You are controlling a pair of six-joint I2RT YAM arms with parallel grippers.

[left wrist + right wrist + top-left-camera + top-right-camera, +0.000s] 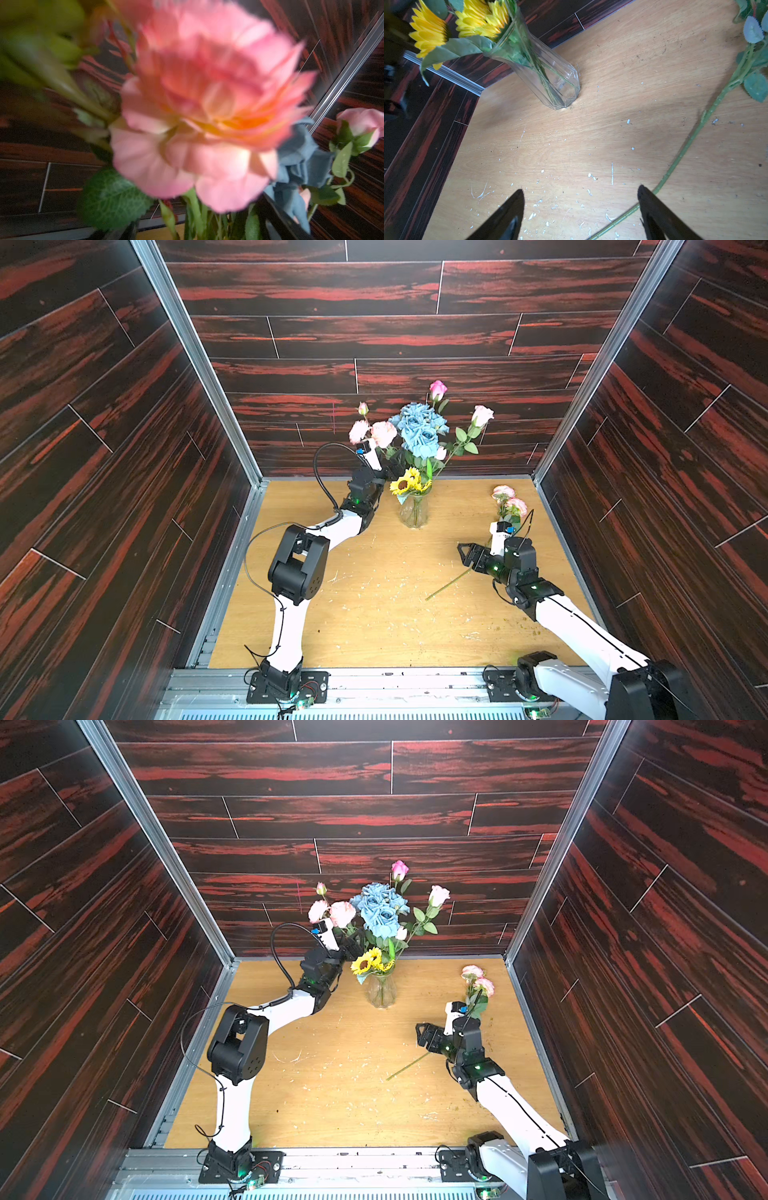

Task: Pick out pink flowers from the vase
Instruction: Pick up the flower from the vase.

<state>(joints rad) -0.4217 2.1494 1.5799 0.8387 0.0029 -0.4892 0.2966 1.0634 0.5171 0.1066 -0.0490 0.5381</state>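
Observation:
The clear glass vase (414,512) (550,76) stands at the back middle of the table. Pink flowers rise from it: two ruffled blooms (376,433), a deep pink rosebud (437,388) and a pale rose (482,415). My left gripper (395,463) is raised into the bouquet just under the ruffled blooms. A blurred pink bloom (203,108) fills the left wrist view, and green stems (195,214) run between its widely parted jaws, untouched. Another pink flower (509,499) lies on the table at the right. My right gripper (580,189) hovers open and empty over its stem (691,137).
A light-blue rose cluster (419,429) and small yellow sunflowers (409,483) share the vase. Dark wood-pattern walls (374,335) close in the wooden table (374,614) on three sides. A metal rail (374,684) with both arm bases runs along the front.

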